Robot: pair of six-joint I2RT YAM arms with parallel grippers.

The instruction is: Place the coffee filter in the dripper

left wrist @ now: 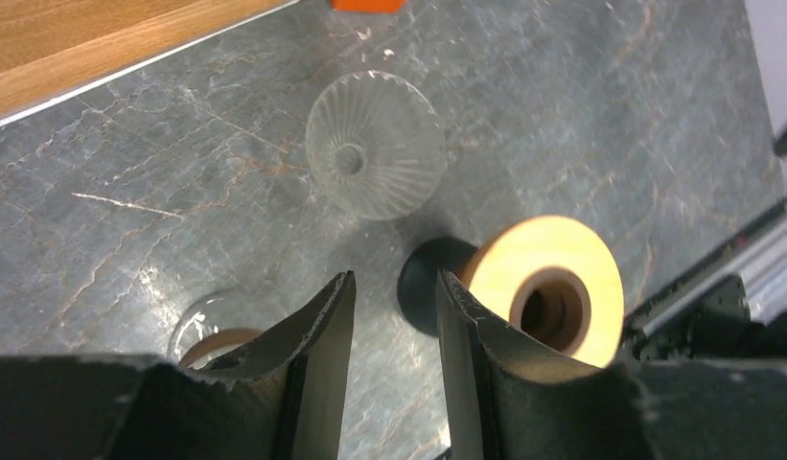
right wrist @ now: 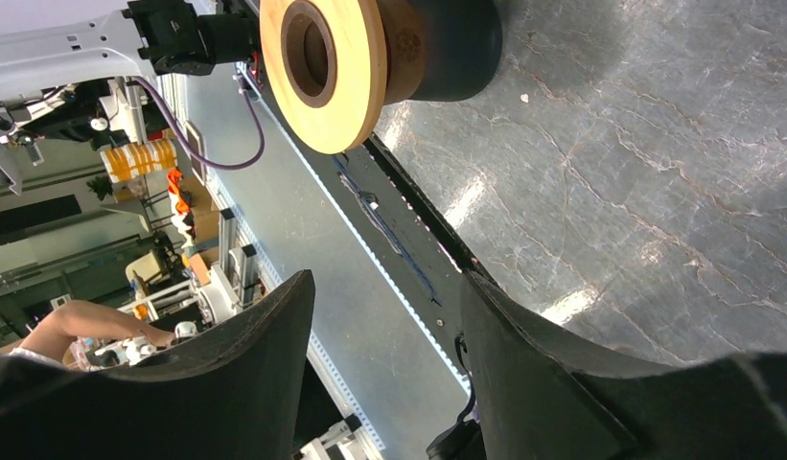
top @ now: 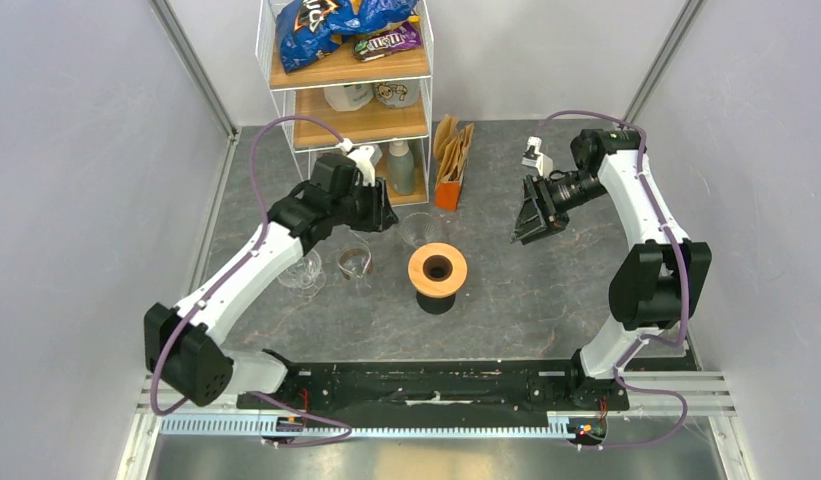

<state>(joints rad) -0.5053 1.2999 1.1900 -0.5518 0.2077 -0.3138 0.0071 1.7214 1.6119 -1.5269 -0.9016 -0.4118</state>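
Observation:
Brown paper coffee filters (top: 453, 146) stand in an orange holder (top: 447, 192) at the back of the table, untouched by either arm. The clear ribbed glass dripper (top: 420, 229) (left wrist: 374, 145) sits on the table just in front of it. A wooden ring on a black base (top: 437, 271) (left wrist: 550, 287) (right wrist: 324, 69) stands nearer. My left gripper (top: 386, 214) (left wrist: 394, 280) hovers just left of the dripper, its jaws partly apart with nothing held between them. My right gripper (top: 527, 224) (right wrist: 384, 280) hangs open and empty on the right, well clear of everything.
A wire shelf (top: 349, 70) with snack bags, jars and a bottle (top: 401, 168) stands at the back. Two glass pieces (top: 304, 271) (top: 356, 261) sit under the left arm; one shows by the left finger (left wrist: 215, 337). A black rail (top: 436, 385) runs along the near edge.

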